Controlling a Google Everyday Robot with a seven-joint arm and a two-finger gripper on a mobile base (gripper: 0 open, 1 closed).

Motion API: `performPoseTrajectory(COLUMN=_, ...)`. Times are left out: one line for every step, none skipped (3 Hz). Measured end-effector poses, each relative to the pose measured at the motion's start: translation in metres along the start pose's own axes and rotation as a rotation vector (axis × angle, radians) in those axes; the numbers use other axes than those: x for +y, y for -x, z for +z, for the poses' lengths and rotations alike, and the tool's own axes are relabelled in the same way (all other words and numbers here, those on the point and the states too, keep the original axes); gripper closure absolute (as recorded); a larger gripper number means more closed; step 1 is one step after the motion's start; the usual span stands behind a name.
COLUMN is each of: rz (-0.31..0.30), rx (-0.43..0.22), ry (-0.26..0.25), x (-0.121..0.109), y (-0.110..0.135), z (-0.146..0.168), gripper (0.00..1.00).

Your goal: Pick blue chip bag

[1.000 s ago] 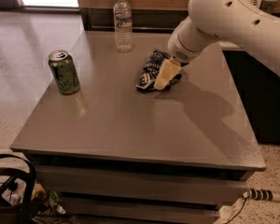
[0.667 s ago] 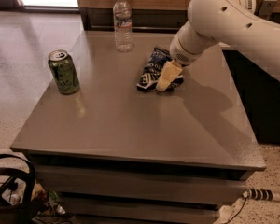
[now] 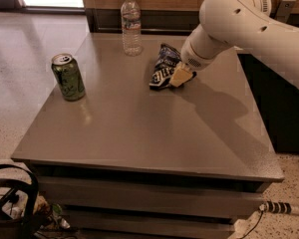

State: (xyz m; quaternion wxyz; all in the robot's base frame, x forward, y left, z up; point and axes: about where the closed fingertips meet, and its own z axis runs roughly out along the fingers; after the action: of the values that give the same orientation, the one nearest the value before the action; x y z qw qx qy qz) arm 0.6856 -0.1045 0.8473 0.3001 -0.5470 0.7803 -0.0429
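The blue chip bag [image 3: 163, 67] is a crumpled navy foil bag with white lettering. It lies on the grey table [image 3: 139, 128], right of the middle toward the back. My gripper [image 3: 180, 76] comes down from the white arm [image 3: 229, 19] at the upper right. It sits right at the bag's right edge and touches it. The arm's wrist hides part of the bag's right side.
A green soda can [image 3: 68, 76] stands upright at the table's left. A clear water bottle [image 3: 131, 25] stands at the back, just left of the bag. A dark cabinet [image 3: 284, 103] borders the table's right side. A bag and cables lie on the floor at the lower left.
The arm has shifted slightly, with the gripper staying at the bag's right edge. The bag's far end now stands a little higher and more upright. The can and bottle have not moved.
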Motion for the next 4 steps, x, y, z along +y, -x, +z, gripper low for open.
performPoseTrajectory(rz=-0.001, rx=0.001, ry=0.003, x=0.0013, y=0.0003, z=0.0016, gripper=0.74)
performPoseTrajectory(rz=-0.002, rx=0.001, ry=0.005, x=0.0021, y=0.0006, z=0.0026, gripper=0.96)
performPoseTrajectory(rz=-0.003, rx=0.002, ry=0.007, x=0.0027, y=0.0007, z=0.0034, gripper=1.00)
performPoseTrajectory(rz=-0.010, rx=-0.034, ry=0.015, x=0.0044, y=0.0079, z=-0.0021, gripper=1.00)
